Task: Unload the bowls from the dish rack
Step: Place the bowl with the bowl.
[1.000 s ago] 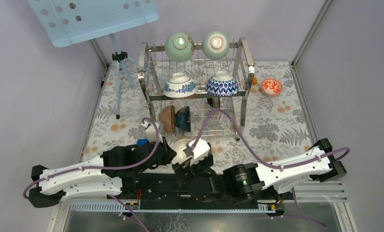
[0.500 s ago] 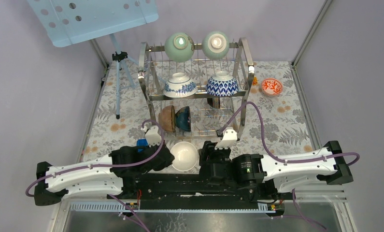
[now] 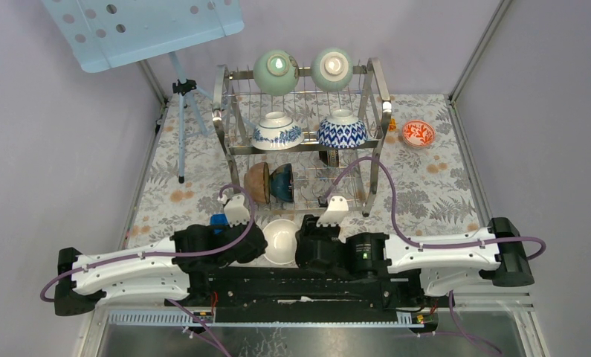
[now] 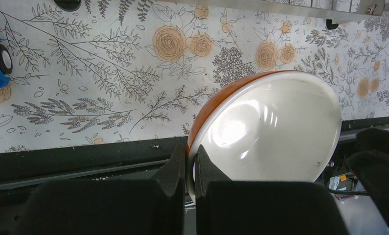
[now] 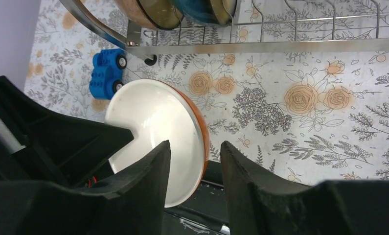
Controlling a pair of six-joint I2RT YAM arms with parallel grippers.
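An orange-and-white bowl (image 4: 265, 132), glossy white inside and orange outside, sits above a pale tablecloth (image 3: 433, 193) printed with grey line-drawn leaves and orange roses. The dish rack (image 3: 307, 148) is shiny silver steel. It carries a left pale green bowl (image 3: 276, 71), a right pale green bowl (image 3: 331, 68), a white bowl with a blue floral band (image 3: 277, 132), a densely blue-and-white patterned bowl (image 3: 342, 131), a brown bowl (image 3: 256, 182) and a dark teal bowl (image 3: 281, 182). A white bowl with red patterning (image 3: 418, 133) shows on the cloth. The toy block (image 5: 105, 73) is blue with black wheels. The perforated stand (image 3: 143, 26) is pale blue. The walls (image 3: 54, 149) are lilac. The left arm (image 3: 121, 271) and right arm (image 3: 441, 256) are white and black, with purple cables (image 3: 381, 201).
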